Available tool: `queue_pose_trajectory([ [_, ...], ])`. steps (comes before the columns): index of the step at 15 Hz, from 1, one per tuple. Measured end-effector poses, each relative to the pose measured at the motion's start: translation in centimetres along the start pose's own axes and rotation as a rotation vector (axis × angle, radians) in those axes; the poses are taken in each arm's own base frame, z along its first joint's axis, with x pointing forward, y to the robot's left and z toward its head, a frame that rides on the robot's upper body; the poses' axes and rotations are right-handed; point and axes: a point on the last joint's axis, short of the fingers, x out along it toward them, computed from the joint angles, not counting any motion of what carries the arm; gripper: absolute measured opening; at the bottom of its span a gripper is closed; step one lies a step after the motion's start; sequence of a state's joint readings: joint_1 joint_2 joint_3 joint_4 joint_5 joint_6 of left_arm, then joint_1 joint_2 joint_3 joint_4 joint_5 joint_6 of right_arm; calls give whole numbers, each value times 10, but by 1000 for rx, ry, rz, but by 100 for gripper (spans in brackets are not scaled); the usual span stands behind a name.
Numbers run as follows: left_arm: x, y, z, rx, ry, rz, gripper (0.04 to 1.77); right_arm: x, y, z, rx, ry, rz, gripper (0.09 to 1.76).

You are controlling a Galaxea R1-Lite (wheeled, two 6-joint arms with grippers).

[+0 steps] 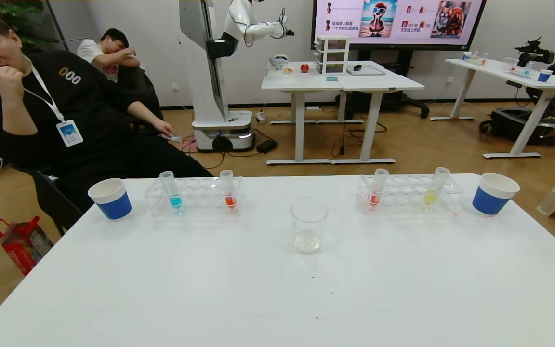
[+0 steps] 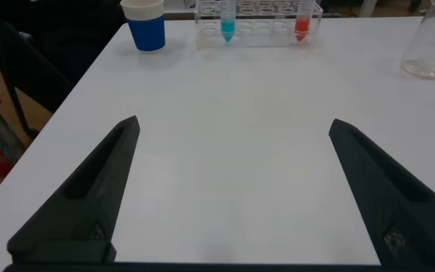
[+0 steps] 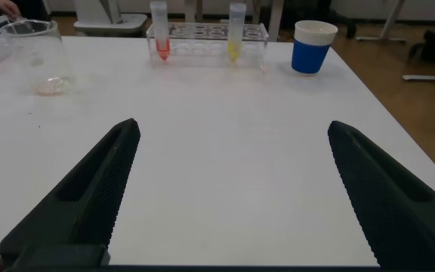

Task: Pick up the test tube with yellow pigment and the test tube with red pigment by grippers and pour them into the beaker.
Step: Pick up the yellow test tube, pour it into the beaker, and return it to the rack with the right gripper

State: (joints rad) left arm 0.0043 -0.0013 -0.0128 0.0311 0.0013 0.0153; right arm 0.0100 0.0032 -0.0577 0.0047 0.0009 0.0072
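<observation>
The clear beaker (image 1: 309,226) stands mid-table. The test tube with yellow pigment (image 1: 434,189) is upright in the right-hand clear rack (image 1: 410,195), beside a test tube with red pigment (image 1: 377,189). A second red tube (image 1: 228,190) stands in the left rack (image 1: 193,195) with a blue tube (image 1: 172,190). Neither gripper shows in the head view. My left gripper (image 2: 234,127) is open over bare table, well short of the left rack (image 2: 259,19). My right gripper (image 3: 233,127) is open too, well short of the yellow tube (image 3: 236,34) and the red tube (image 3: 161,38).
Blue-and-white paper cups (image 1: 111,198) (image 1: 494,193) stand at the outer ends of the racks. The white table (image 1: 258,289) is bare between the beaker and its near edge. A seated man (image 1: 41,111) is behind the far left corner.
</observation>
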Motion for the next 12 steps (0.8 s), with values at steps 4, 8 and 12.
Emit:
queue_pose_trajectory([
  [4,0,0,0,0,0,0,175,-2,1,45,11,-66,-6,174],
  [8,0,0,0,0,0,0,175,22,1,80,20,-39,9,174],
  [12,0,0,0,0,0,0,175,72,2,102,21,-2,34,174],
])
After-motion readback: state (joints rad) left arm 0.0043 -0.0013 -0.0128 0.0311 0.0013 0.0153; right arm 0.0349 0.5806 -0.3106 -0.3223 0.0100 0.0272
